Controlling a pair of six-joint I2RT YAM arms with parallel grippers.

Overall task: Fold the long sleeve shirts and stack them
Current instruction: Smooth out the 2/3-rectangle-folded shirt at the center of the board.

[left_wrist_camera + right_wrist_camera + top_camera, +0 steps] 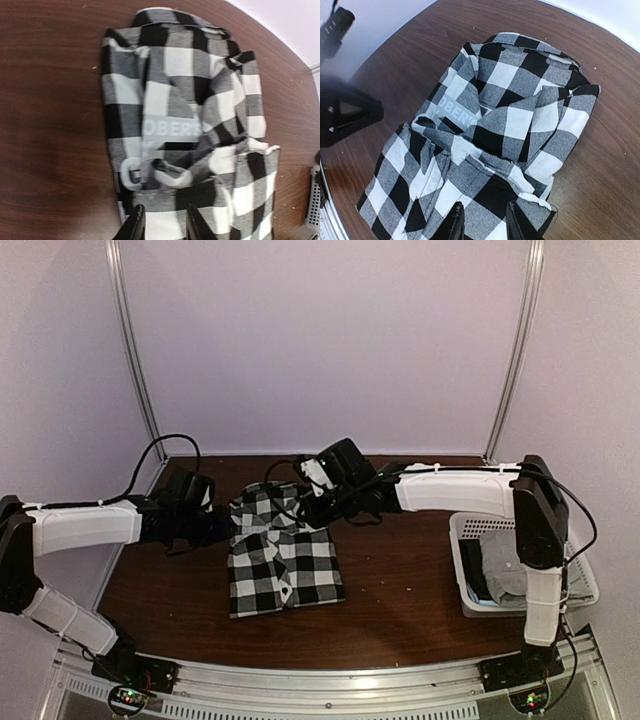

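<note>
The long sleeve shirts sit well apart. The black-and-white checked shirt (283, 558) lies folded into a rough rectangle near the middle of the brown table (400, 585). The grey shirt (512, 576) rests inside the white basket (460, 532), out at 3 o'clock from the checked one.

In the top view, the checked shirt's collar end points to 12 o'clock and its lower edge to 6 o'clock. The folded layers are uneven, with rumpled cloth bunched near the collar. A strip of pale lettering (172, 131) shows on an inner layer.

The left gripper (165, 227) hangs at the shirt's 9 o'clock edge, close to the collar end. Its two dark fingers (134, 226) stand partly apart. Checked cloth shows flat in the gap between them and is not pinched, so this claw holds nothing.

The right gripper (484, 225) comes in from about 1 o'clock, over the collar end of the same shirt. Its fingers (454, 224) also stand partly apart, with cloth lying loose beneath the gap and nothing gripped. Whether either set of fingertips touches the fabric cannot be told, because the tips run off the bottom of each wrist view.
</note>
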